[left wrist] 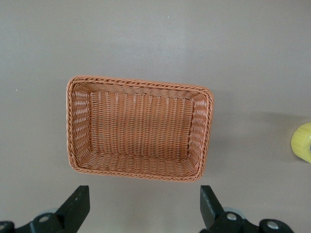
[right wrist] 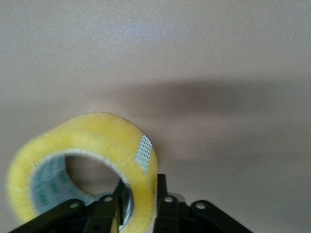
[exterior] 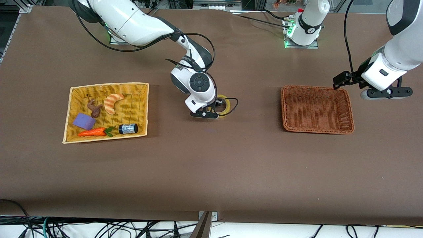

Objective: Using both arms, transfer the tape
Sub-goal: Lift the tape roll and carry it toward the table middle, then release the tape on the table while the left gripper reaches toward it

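The tape (exterior: 226, 102), a fat yellowish roll with a grey core, sits near the middle of the brown surface (exterior: 211, 172), between the two baskets. The right gripper (exterior: 216, 109) is down low at it. In the right wrist view the right gripper (right wrist: 141, 191) has one finger inside the core and the other against the outside, and the fingers are opening to let go of the wall of the tape (right wrist: 87, 136). The roll looks flat, with its core facing up, but I cannot tell whether it touches the surface. Seen from the front camera, the empty brown wicker basket (exterior: 347, 109) lies at about three o'clock from the roll, toward the left arm's end, well apart from it. The left gripper (exterior: 341, 81) waits up in the air at roughly two o'clock from that basket, just off its corner. Its fingers (left wrist: 77, 206) are spread wide and hold nothing. Its wrist camera looks down on the basket (left wrist: 141, 82), and a sliver of the tape (left wrist: 302, 141) shows at the edge of that view. At nine o'clock from the roll, toward the right arm's end, stands a yellow wicker basket (exterior: 109, 85). It holds a croissant (exterior: 113, 102), a carrot (exterior: 92, 132), a purple block (exterior: 84, 121), a small black-capped jar (exterior: 128, 128) and a brown twisted piece (exterior: 94, 107).
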